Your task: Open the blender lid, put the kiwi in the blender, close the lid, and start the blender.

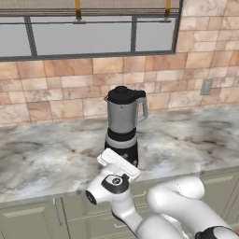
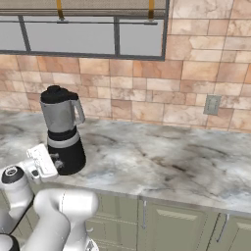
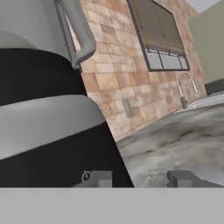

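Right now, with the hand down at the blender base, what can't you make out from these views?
- Kiwi: the grey jar of the blender is too murky to show fruit inside.
- Front knob: hidden behind the hand in the left base view.
- Gripper: fingertips show apart near the hand view's bottom; contact with the base is unclear.
- Blender lid: looks on the jar; how firmly it sits is too small to judge.
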Tool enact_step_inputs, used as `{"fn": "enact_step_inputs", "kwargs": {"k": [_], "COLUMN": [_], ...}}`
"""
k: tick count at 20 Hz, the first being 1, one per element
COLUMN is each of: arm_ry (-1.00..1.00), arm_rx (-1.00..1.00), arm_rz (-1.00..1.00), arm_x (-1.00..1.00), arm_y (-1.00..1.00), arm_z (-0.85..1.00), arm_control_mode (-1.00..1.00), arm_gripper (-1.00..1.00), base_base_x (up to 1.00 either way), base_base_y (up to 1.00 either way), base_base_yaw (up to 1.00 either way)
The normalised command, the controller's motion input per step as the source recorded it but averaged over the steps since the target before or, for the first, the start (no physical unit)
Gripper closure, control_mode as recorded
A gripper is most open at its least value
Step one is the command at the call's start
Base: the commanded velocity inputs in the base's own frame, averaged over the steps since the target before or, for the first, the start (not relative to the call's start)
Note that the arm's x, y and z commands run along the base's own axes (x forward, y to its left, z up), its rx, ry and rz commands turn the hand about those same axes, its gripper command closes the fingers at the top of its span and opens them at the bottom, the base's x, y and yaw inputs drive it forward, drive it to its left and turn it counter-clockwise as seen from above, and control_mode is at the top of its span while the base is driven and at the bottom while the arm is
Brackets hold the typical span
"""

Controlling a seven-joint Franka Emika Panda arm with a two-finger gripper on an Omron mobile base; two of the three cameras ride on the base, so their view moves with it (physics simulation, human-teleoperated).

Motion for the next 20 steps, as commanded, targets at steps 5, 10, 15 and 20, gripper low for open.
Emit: {"fn": "enact_step_inputs", "kwargs": {"k": [5,10,15,20], "arm_ry": [-0.21,-0.14,-0.11,-0.09], "arm_rx": [0.0,0.0,0.0,0.0], "arm_rz": [0.0,0.0,0.0,-0.02], "arm_x": [0.0,0.0,-0.5,-0.92], "arm_y": [0.0,0.0,0.0,0.0], "arm_z": [0.44,0.44,0.47,0.49], "arm_control_mode": [-1.0,-1.0,-1.0,-1.0], "arm_gripper": [-1.0,-1.0,-1.0,-1.0], "base_base_x": [0.0,0.0,0.0,0.0], "base_base_y": [0.0,0.0,0.0,0.0], "base_base_yaw": [0.0,0.0,0.0,0.0]}}
